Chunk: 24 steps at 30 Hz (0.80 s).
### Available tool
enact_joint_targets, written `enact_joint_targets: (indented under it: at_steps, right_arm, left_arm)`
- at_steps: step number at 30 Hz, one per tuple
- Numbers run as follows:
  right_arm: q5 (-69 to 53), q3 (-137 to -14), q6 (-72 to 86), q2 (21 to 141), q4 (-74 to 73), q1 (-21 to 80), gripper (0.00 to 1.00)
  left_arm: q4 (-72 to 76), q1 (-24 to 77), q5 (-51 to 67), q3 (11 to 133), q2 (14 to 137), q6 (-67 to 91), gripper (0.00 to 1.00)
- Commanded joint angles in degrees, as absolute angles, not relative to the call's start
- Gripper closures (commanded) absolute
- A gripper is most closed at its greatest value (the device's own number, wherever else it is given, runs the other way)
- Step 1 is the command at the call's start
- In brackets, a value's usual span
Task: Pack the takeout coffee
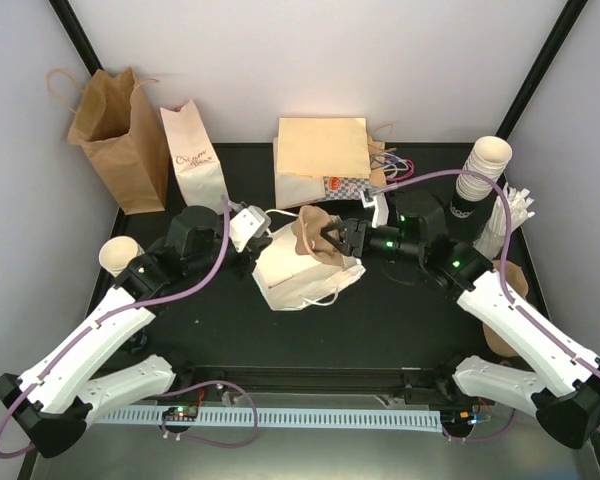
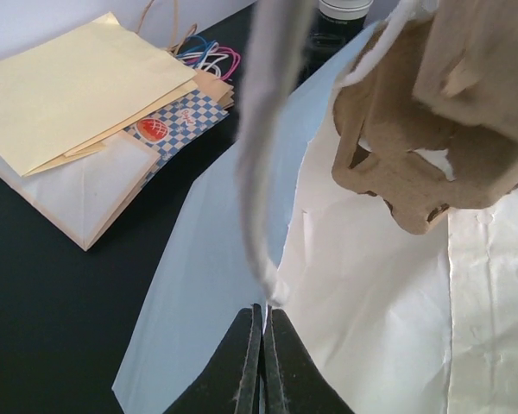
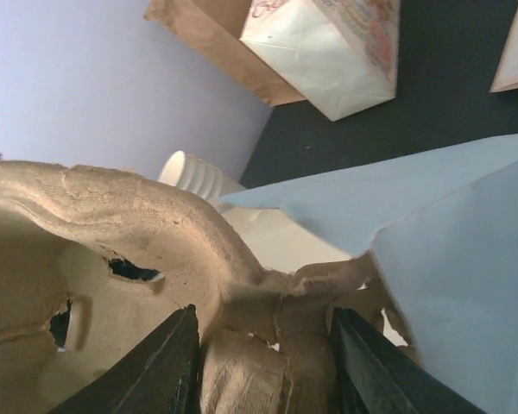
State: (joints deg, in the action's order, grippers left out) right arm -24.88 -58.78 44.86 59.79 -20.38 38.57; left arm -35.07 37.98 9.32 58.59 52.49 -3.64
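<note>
Top external view: on the black table (image 1: pixel 400 330) a white paper bag (image 1: pixel 305 285) stands upright, mouth open upward. The left gripper (image 1: pixel 260 240) is at the bag's left corner. The right gripper (image 1: pixel 337 238) holds a brown pulp cup carrier (image 1: pixel 312 232) at the bag's mouth. A stack of paper cups (image 1: pixel 119 256) stands beside the left arm, and a stack of cups (image 1: pixel 485 170) rises far right. The takeout coffee, with its black lid, I cannot pick out (in any view).

Left wrist view: the fingers are pinched tight together on the bag's rim, where its white handle (image 2: pixel 257 172) loops up. The carrier hangs just above the opening.

Right wrist view: the fingers stand partway apart, clamped on a wall of the carrier, with the bag's side just beside them.
</note>
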Motion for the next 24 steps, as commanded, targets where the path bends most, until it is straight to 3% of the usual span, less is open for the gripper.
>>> enact_joint_targets:
  at_steps: [1,6,24]
  right_arm:
    - [-20.3,-61.1,36.8,60.5,-26.2,39.3,0.55]
    - [-16.9,-63.7,31.4,61.9,-31.8,43.1,0.55]
    - [21.2,-66.3,24.8,71.7,-35.5,62.8,0.56]
  left_arm:
    - [-33.5,38.3,11.0,59.2,52.4,-1.8,0.98]
    - [-34.9,38.2,11.6,61.1,53.9,-0.5,0.98]
    - [-37.7,38.3,15.6,64.6,55.8,5.2,0.98]
